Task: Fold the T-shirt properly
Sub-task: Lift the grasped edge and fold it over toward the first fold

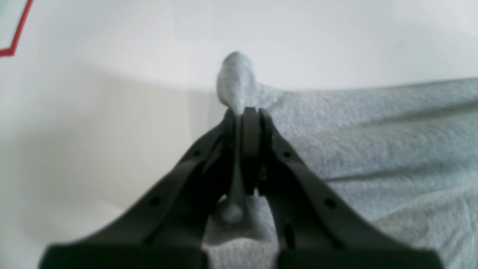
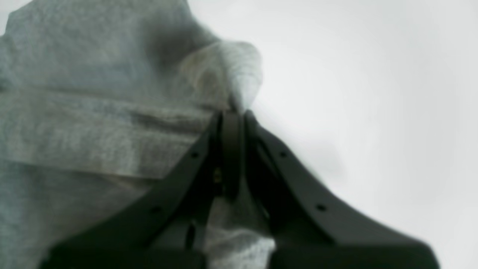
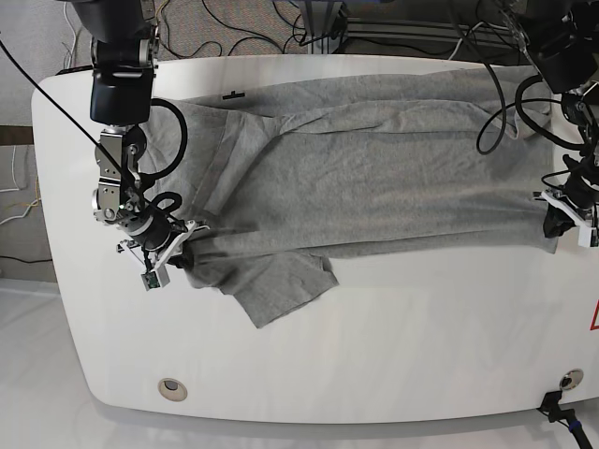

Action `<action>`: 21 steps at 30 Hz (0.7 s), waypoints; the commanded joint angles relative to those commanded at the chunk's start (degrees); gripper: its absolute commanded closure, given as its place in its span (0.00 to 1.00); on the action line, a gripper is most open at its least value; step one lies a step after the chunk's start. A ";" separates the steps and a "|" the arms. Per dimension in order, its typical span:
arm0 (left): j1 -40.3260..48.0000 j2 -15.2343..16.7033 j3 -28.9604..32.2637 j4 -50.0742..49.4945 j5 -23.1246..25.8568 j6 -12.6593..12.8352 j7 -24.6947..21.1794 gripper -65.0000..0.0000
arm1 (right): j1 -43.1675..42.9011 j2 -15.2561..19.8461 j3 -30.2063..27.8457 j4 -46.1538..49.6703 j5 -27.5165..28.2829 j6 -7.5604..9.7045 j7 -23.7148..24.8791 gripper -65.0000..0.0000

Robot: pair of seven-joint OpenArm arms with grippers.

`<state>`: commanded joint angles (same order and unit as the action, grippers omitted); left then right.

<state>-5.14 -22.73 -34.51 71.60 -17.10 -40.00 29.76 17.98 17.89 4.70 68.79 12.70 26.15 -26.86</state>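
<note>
The heather-grey T-shirt (image 3: pixel 374 178) lies spread lengthwise over the white table (image 3: pixel 421 355), with one short sleeve (image 3: pixel 281 285) pointing toward the front edge. At the shirt's right end, my left gripper (image 3: pixel 552 227) is shut on a pinch of cloth at the corner. In the left wrist view a small tuft of the T-shirt (image 1: pixel 236 80) sticks out past the closed left gripper (image 1: pixel 247 112). Near the sleeve, my right gripper (image 3: pixel 184 238) is shut on the shirt's left end. In the right wrist view bunched T-shirt fabric (image 2: pixel 227 71) sits above the closed right gripper (image 2: pixel 232 114).
A red marking (image 3: pixel 593 318) runs off the table's right edge, and the red marking (image 1: pixel 15 37) also shows in the left wrist view. Two round fittings (image 3: pixel 170 386) (image 3: pixel 569 378) sit near the front edge. Cables (image 3: pixel 243 33) hang behind the table.
</note>
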 joint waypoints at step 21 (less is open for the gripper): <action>24.62 -0.09 -3.52 22.42 -6.86 0.00 0.09 1.00 | -23.65 2.55 5.98 33.41 -0.53 0.00 -11.34 1.00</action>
<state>19.47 -22.81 -38.02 94.02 -23.96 -40.00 29.85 -5.67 20.44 10.68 102.20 12.18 26.15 -38.20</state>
